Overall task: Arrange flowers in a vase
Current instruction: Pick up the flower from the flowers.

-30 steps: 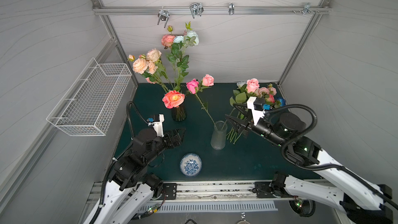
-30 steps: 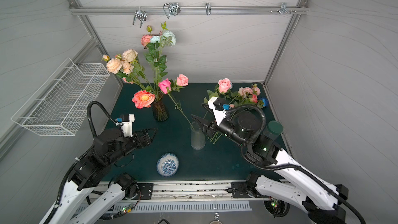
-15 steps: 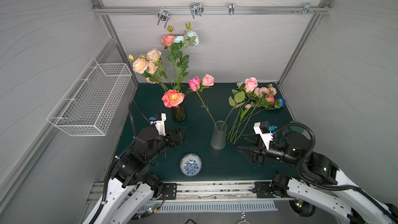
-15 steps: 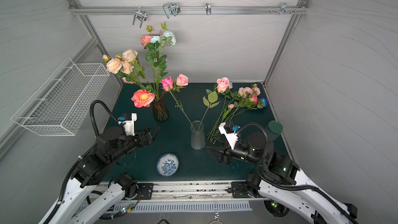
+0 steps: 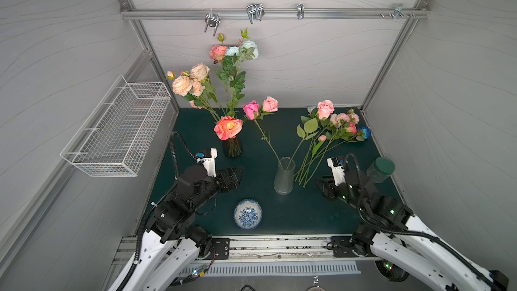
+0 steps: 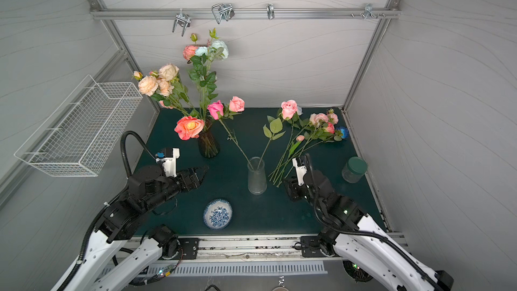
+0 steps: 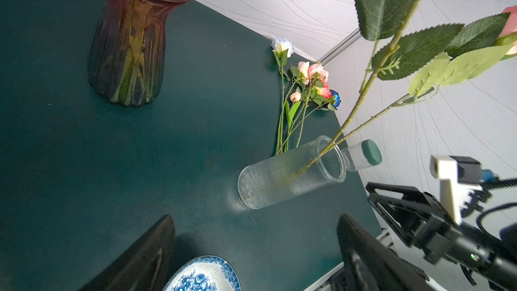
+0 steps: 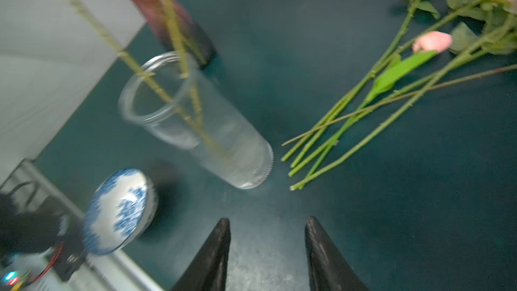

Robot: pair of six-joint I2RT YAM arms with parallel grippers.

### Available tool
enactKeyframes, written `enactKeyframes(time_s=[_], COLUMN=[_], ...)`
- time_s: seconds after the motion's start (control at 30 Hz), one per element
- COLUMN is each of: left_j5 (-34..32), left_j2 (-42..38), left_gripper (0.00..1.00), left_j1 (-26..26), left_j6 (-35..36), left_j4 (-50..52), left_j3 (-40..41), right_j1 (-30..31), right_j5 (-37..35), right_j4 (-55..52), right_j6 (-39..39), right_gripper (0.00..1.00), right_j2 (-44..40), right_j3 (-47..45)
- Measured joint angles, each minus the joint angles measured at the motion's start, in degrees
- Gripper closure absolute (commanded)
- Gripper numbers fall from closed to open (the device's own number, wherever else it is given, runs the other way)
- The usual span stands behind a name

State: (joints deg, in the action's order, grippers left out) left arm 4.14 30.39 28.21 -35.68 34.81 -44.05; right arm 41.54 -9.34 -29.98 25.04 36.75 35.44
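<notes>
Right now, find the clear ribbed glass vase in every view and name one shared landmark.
Top view: clear ribbed glass vase stands upright, middle of the dark green table.
Top view: same spot.
Left wrist: overlapping the green-lidded glass jar.
Right wrist: blurred, between blue-and-white patterned bowl and loose long-stemmed flowers.
Shared landmark: that bowl, near the vase in all four.

Smeared throughout the right wrist view: clear vase (image 8: pixel 223 146), blue-and-white bowl (image 8: pixel 120 208), stems of the loose flowers (image 8: pixel 400 72). Cropped there by the frame edge: dark vase (image 8: pixel 193 37). Cropped in the left wrist view: fingers (image 7: pixel 145 256) of the left gripper (image 7: pixel 255 216), one pink head (image 7: pixel 510 20). Hard to resolve against the dark mat (image 5: pixel 293 219) in both top views: right gripper (image 5: pixel 320 184). Nearly hidden behind a pink rose (image 5: pixel 326 107): a pale head (image 5: pixel 311 109), perhaps white.
</notes>
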Motion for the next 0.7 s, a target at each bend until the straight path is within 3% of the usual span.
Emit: enactKeyframes(time_s=[0.2, 0.3, 0.47, 0.7], left_j5=[0.48, 0.61, 0.61, 0.57], left_j2=[-0.24, -0.70, -1.16, -1.77], left_gripper=[0.08, 0.08, 0.08, 0.08], left_j1=[-0.02, 0.00, 0.00, -0.02], left_j6=[0.00, 0.00, 0.07, 0.85], left_j4=[-0.02, -0.07, -0.11, 0.20], left_j3=[0.07, 0.31, 0.61, 0.61], right_j1=[-20.44, -26.99, -32.33, -34.88], right_j5=[8.48, 10.80, 11.43, 9.46], right_j4=[9.38, 13.84, 18.10, 19.30], right_j6=[5.27, 7.30, 9.22, 9.16], right_gripper=[0.58, 0.61, 0.66, 0.73], right_j2=[15.82, 25.88, 42.62, 61.83], right_j3=[-0.07, 1.57, 10.56, 27.10])
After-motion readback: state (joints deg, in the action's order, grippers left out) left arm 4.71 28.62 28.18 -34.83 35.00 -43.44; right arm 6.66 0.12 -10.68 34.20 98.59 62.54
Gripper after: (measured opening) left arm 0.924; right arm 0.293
